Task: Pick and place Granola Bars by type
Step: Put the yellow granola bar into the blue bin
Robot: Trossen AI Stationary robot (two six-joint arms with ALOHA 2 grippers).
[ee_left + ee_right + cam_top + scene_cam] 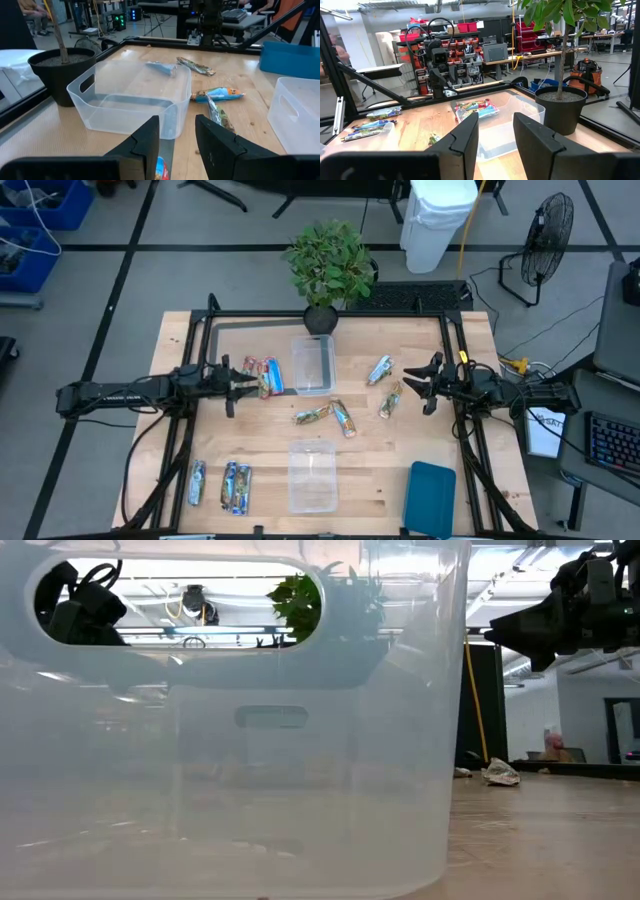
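Nearest the low camera: one clear tub (230,740), empty, standing near the front edge of the worktop (480,440); its wall fills most of that view.

Second clear tub (312,364): middle of the worktop toward the back edge, by the potted plant (328,270). Empty; two tubs suggest one per bar type.

Granola Bars, sorted none as yet:
- red-blue trio (263,374), touching the far tub's left wall, just beyond my left gripper (243,380).
- loose group (328,416) at centre, between the tubs.
- two bars (384,385) right of centre, just beside my right gripper (410,383).
- three (222,483) near the front-left corner, well apart from both grippers.

Teal tray (431,498): front-right corner.

Jaws: left and right both part-open, holding nothing, hovering above the worktop facing each other across the far tub.
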